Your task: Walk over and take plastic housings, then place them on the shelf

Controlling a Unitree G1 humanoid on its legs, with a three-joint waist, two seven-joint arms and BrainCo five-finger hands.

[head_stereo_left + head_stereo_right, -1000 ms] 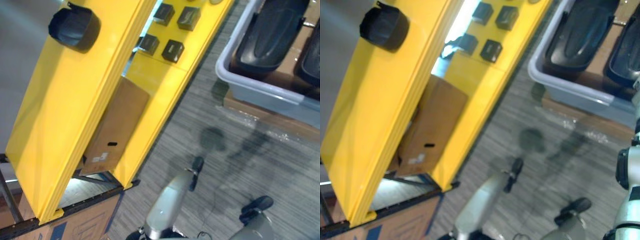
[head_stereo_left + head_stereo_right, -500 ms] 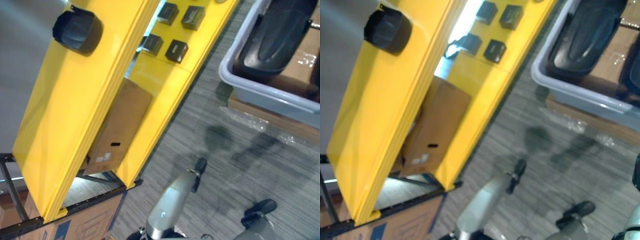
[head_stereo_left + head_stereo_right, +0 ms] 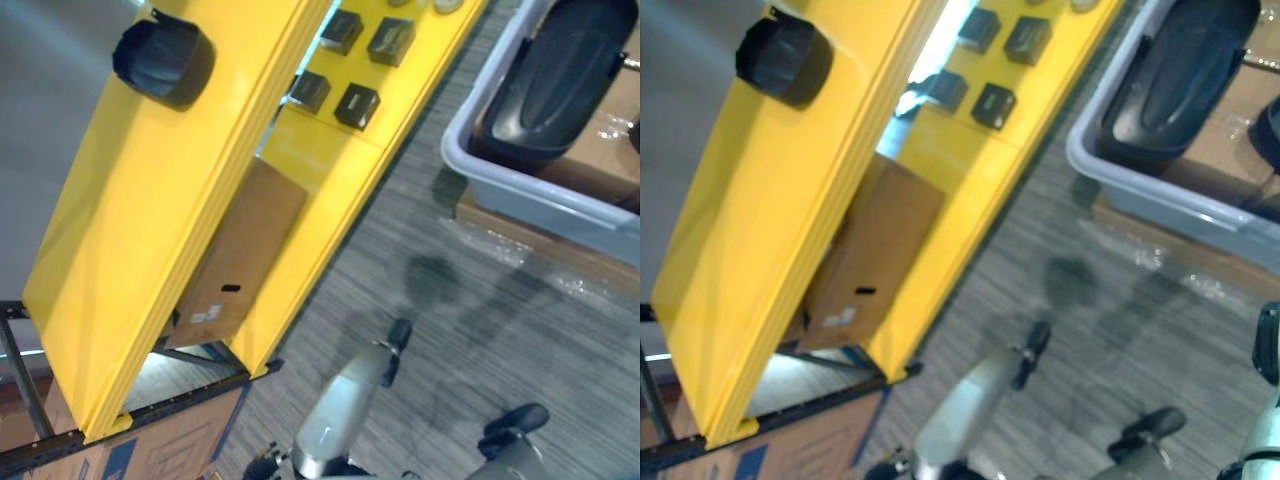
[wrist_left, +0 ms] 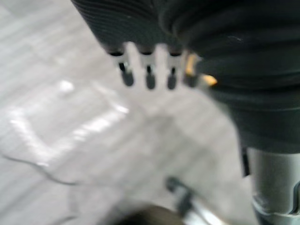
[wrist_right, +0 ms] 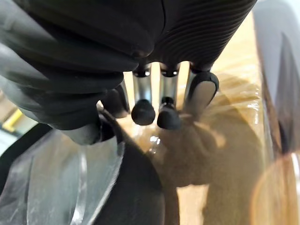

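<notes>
- The black plastic housings (image 3: 560, 75) lie inside the grey tub (image 3: 540, 200), their long axis along the tub; they are smooth, rounded shells.
- The right hand (image 5: 161, 101), fingers nearly closed and empty, hangs near the tub and is probably the nearer hand.
- The left hand (image 4: 147, 70), fingers straight and empty, hangs over the floor (image 4: 70, 140).

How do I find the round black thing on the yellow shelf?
Look for the big yellow shelf on the left side. On its top board sits one black part alone. It is round like a cup, while the black blocks on the lower board are small and square.
</notes>
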